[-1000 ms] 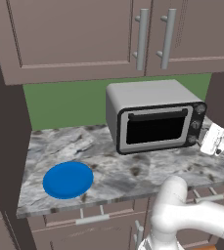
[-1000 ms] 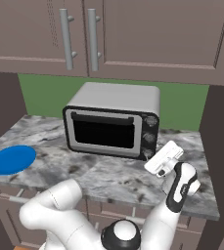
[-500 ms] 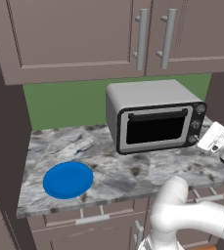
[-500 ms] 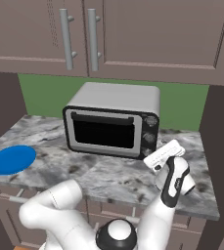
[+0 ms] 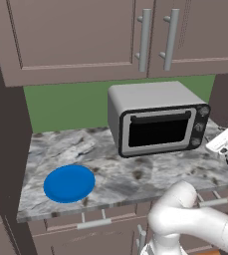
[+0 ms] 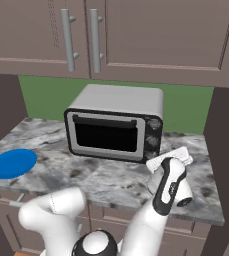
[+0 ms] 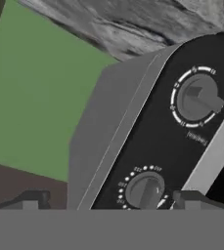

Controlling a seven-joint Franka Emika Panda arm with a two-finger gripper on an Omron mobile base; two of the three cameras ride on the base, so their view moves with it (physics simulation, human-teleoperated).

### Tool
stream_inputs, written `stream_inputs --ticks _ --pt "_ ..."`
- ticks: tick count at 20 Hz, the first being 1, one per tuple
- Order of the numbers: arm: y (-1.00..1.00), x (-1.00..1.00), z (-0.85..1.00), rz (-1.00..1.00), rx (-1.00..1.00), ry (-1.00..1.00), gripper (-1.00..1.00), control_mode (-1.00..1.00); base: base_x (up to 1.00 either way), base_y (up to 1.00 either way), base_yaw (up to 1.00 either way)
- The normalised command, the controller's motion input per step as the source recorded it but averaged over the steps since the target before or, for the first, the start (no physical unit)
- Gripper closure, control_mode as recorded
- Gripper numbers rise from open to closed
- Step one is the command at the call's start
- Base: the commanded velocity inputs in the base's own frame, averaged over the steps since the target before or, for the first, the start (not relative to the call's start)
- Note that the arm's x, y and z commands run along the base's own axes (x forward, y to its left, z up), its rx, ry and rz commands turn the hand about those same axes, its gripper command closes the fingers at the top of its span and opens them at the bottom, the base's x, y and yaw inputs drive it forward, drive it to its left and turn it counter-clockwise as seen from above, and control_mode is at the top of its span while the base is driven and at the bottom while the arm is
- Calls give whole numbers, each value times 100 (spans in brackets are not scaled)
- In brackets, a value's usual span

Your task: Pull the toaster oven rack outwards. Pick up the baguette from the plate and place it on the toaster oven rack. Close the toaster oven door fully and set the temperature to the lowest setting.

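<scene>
The white arm's two-finger tool (image 7: 106,197) hangs at the right end of the oven, its two dark tips standing wide apart at the bottom of the hand view and gripping nothing. In the right base view the white hand sits just in front of the oven's lower right corner, above the grey-veined marble tabletop (image 6: 111,175); whether it touches the oven cannot be told. Directly ahead of the tool (the hand view is rolled to one side) lies the dark knob panel (image 7: 167,141) with two round grey knobs ringed by white tick marks, one knob (image 7: 145,190) close between the tips and a second knob (image 7: 197,97) farther along. The boxy silver-grey toaster oven (image 5: 155,117) stands toward the back of the tabletop against the green wall (image 5: 68,104), its silver-framed dark-glass door (image 5: 158,130) upright and shut, the dark bar handle along its top edge. The cavity behind the glass is too dark to make out. Well to the left, near the front edge of the tabletop, the round flat bright blue plate (image 5: 69,183) lies with a bare upper face. Above, brown-grey wall cabinets (image 6: 136,35) carry vertical metal handles.
</scene>
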Motion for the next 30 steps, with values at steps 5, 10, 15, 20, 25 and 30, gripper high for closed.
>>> stream_inputs --ticks 5,10,15,20,25,30 --pt "39 -25 0 -19 -4 12 -100 -100 0 0 0" --pt "26 0 30 -8 0 13 -100 -100 0 0 0" --pt "0 12 -2 -4 2 5 -100 -100 0 0 0" --pt "-7 20 -2 -1 1 0 -100 -100 0 0 0" --pt "0 0 -22 0 1 0 -100 -100 0 0 0" --pt "0 16 -9 0 0 0 -100 -100 0 0 0"
